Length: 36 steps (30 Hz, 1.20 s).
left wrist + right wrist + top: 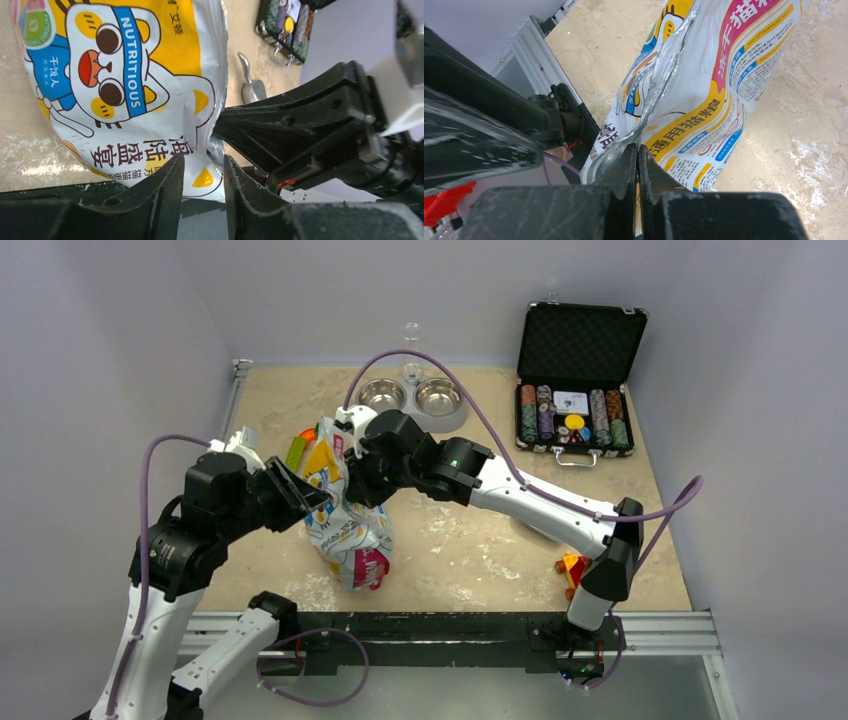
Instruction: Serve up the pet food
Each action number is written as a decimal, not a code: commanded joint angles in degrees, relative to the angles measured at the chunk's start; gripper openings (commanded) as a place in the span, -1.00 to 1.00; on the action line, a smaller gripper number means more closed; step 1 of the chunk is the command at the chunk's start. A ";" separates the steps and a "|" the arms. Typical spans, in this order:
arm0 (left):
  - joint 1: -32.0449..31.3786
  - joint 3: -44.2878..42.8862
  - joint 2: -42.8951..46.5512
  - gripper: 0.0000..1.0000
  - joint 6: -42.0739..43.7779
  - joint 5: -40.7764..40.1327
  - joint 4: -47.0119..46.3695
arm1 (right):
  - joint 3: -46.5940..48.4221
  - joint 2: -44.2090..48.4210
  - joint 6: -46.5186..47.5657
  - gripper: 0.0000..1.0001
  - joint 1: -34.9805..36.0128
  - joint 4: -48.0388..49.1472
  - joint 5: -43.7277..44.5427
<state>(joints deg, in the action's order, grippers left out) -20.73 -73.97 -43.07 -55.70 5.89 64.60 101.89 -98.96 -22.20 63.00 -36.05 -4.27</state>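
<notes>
A white, yellow and pink printed foil pouch of cat food (350, 530) stands propped on the left part of the sandy bench (480, 540), caught between two robot arms. The right hand (638, 165), reaching in from three o'clock, is clenched on the crumpled silver edge of the pouch's top. That pinch appears to be what keeps the pouch upright. The left hand (202, 175), at the pouch's nine o'clock, has its fingers parted around an upper corner of the foil and is not visibly pressing on it, seemingly placed to steady or re-grip.

No brown kibble shows in any view. The pet food is judged to be inside the pouch, whose mouth cannot be seen well enough to say if it is open. At twelve o'clock, a grey stand holds twin round steel bowls (438, 398), which look bare, so nothing appears to have been served yet. A small metal scoop (252, 90) lies on the bench beyond the pouch. At two o'clock an open black case (580, 340) holds rows of stacked poker chips (530, 412).
</notes>
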 commanded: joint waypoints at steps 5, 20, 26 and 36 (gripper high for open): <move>-1.28 1.14 -5.04 -0.07 4.81 4.44 -4.42 | -0.85 2.87 1.01 -1.00 0.19 0.74 -2.92; -6.95 1.20 -9.14 -0.48 5.14 -5.60 1.34 | -1.72 3.89 1.28 -1.00 0.19 1.34 -3.65; -6.93 -0.10 -13.02 -0.18 6.37 -9.71 0.29 | -2.32 4.15 0.81 -1.00 0.19 1.11 -2.50; -6.65 3.60 -8.29 -1.00 1.02 -4.12 -7.21 | 1.65 1.66 1.14 -1.00 0.19 -4.01 0.75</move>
<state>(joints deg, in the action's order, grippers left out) -27.94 -73.45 -55.55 -51.42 1.32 63.66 100.18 -98.17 -21.63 62.48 -35.00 -3.86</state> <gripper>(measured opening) 0.019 0.010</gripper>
